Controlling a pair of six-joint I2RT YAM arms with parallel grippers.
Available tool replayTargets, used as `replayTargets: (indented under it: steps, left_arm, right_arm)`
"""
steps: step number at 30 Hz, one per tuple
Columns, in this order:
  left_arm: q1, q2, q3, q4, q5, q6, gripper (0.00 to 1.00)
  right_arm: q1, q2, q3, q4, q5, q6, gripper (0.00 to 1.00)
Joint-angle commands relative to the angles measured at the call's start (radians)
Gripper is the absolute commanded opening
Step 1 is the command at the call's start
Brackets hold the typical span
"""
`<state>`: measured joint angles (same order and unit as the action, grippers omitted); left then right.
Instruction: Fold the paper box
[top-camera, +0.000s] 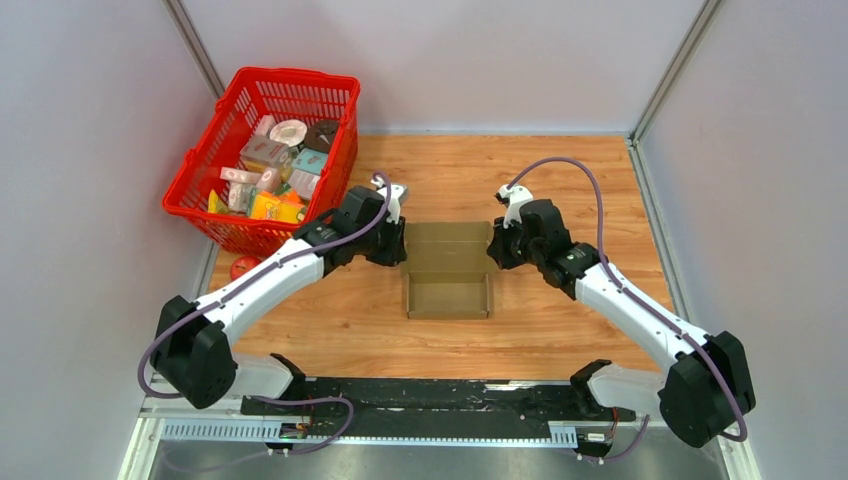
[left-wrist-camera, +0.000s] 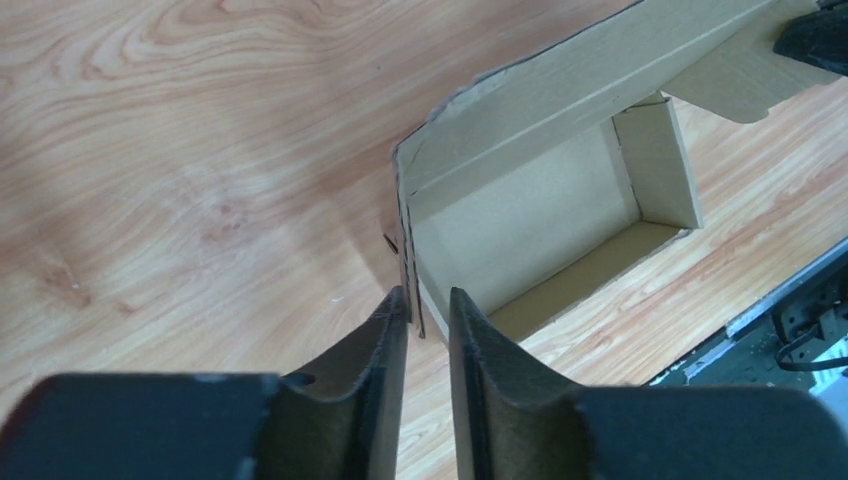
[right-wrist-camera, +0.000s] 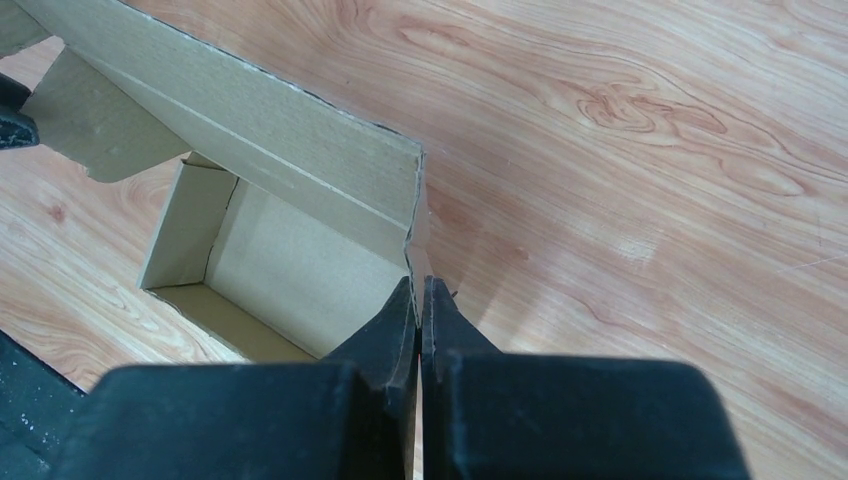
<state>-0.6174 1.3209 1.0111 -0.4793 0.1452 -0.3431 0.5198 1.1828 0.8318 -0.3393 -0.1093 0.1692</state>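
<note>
The paper box (top-camera: 447, 296) is a shallow brown cardboard tray in the middle of the table, with its lid panel (top-camera: 447, 248) raised at the far side. My left gripper (top-camera: 402, 246) is at the lid's left side flap. In the left wrist view the box (left-wrist-camera: 530, 215) lies ahead and the gripper (left-wrist-camera: 428, 298) is narrowly open, with the flap's edge at the mouth against the left finger. My right gripper (top-camera: 492, 246) is at the right side flap. In the right wrist view it (right-wrist-camera: 420, 285) is shut on the edge of the lid's right side flap (right-wrist-camera: 290, 260).
A red basket (top-camera: 265, 160) full of small printed packages stands at the back left, close to my left arm. A small red round thing (top-camera: 243, 267) lies on the table in front of it. A black rail (top-camera: 430, 395) runs along the near edge. Walls enclose both sides.
</note>
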Motion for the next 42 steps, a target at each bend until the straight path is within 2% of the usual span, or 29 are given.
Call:
replayTargets:
  steps: [1,3,6,7,9,14,16,21,25,30,34,42]
  left_arm:
    - [-0.018,0.046,0.078,-0.005,-0.048,0.046,0.25]
    - [-0.025,0.072,0.098,-0.004,-0.073,0.061,0.12]
    - [-0.054,0.112,0.145,-0.021,-0.137,0.084,0.01]
    - [-0.067,0.126,0.156,-0.021,-0.166,0.085,0.0]
    - [-0.076,0.135,0.181,-0.007,-0.2,0.078,0.0]
    - [-0.088,0.127,0.173,0.077,-0.341,0.003,0.0]
    - [-0.09,0.11,0.144,0.166,-0.372,-0.022,0.0]
    - [-0.105,0.097,0.012,0.402,-0.427,-0.109,0.0]
    - [-0.13,0.115,-0.057,0.502,-0.48,-0.175,0.0]
    - [-0.188,0.12,-0.115,0.556,-0.532,-0.208,0.0]
    - [-0.237,0.086,-0.146,0.559,-0.61,-0.211,0.0]
    - [-0.254,0.064,-0.241,0.567,-0.561,-0.243,0.0]
  right_arm:
    - [0.005,-0.012,0.015,0.054,0.017,-0.017,0.0]
    - [0.005,-0.006,0.021,0.056,0.022,-0.017,0.0]
    - [0.016,0.012,0.042,0.06,0.04,-0.008,0.0]
    - [0.019,0.021,0.049,0.063,0.069,0.01,0.0]
    - [0.028,0.021,0.059,0.091,0.118,0.053,0.0]
    - [0.051,0.034,0.069,0.177,0.354,0.203,0.0]
    - [0.06,0.05,0.064,0.206,0.44,0.207,0.0]
    - [0.104,0.092,0.015,0.33,0.545,0.207,0.0]
    - [0.169,0.109,-0.062,0.439,0.724,0.213,0.0]
    - [0.21,0.094,-0.156,0.477,0.792,0.251,0.0]
    - [0.238,0.043,-0.27,0.591,0.795,0.247,0.0]
    - [0.273,-0.002,-0.33,0.573,0.783,0.265,0.0]
